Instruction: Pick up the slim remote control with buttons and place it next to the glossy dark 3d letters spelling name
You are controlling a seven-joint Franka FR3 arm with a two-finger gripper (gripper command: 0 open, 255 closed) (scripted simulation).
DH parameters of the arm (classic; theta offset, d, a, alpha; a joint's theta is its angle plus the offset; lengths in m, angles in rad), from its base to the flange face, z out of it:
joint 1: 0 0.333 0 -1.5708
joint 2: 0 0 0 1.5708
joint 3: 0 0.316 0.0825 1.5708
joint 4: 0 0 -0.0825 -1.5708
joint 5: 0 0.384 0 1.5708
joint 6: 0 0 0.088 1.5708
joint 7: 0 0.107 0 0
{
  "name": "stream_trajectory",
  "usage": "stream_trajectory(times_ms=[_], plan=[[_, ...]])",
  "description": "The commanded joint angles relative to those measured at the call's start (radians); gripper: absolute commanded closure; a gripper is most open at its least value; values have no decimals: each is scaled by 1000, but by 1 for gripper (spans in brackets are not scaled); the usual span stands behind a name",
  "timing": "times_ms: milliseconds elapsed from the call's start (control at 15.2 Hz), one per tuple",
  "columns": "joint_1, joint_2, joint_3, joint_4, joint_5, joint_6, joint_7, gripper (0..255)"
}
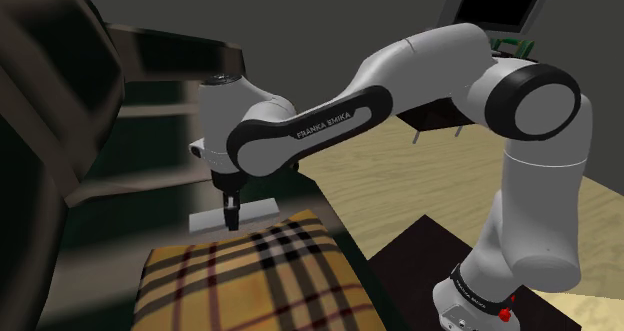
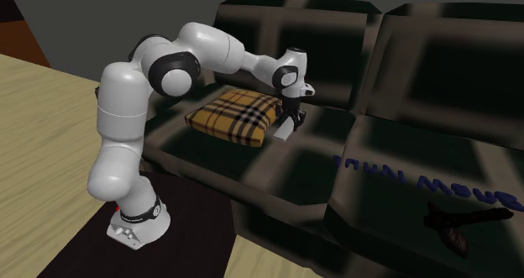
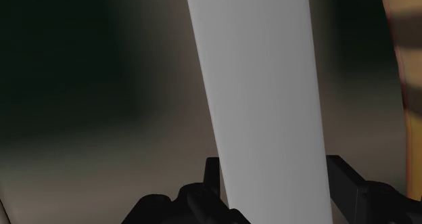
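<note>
In the shoulder view you see the arm [image 1: 330,119] stretched out over the sofa [image 1: 130,184], its end effector [image 1: 232,222] pointing straight down onto the remote [image 1: 208,221]. The remote is drawn as a plain pale grey slab, long and thin, with no buttons marked on it. It sits over the seat just past the far edge of the plaid cushion [image 1: 250,279], with its long side running along that edge. The black fingers meet it near its middle.

In the second exterior view the end effector [image 2: 290,121] stands over the left-hand seat of the sofa [image 2: 395,83]. The remote [image 2: 285,133] shows below it as a small light bar, just beside the plaid cushion's [image 2: 235,115] edge nearest the seat gap. You cannot tell from here whether it lies on the seat or hangs just clear of it. The letters [image 2: 420,180], dark blue, lie flat on the right-hand seat towards its front edge, well apart from the remote. A dark object [image 2: 462,222] lies near that seat's front corner, beyond the letters.

In the wrist view the remote [image 3: 264,94] runs away from the end effector [image 3: 274,189] as a smooth, featureless grey strip, a little tilted. One of the fingers [image 3: 213,178] presses each long edge, so the end effector is closed part-way around the remote's width and grips it. The cushion's plaid edge [image 3: 409,87] shows alongside.
</note>
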Motion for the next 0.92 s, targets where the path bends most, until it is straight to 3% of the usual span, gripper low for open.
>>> stream_trajectory(times_ms=[0,726,858], plan=[[-1,-11,2,12,4,-22,-3,255],[-3,-50,9,103,22,-150,-13,255],[-33,-56,-4,97,28,-149,-57,255]])
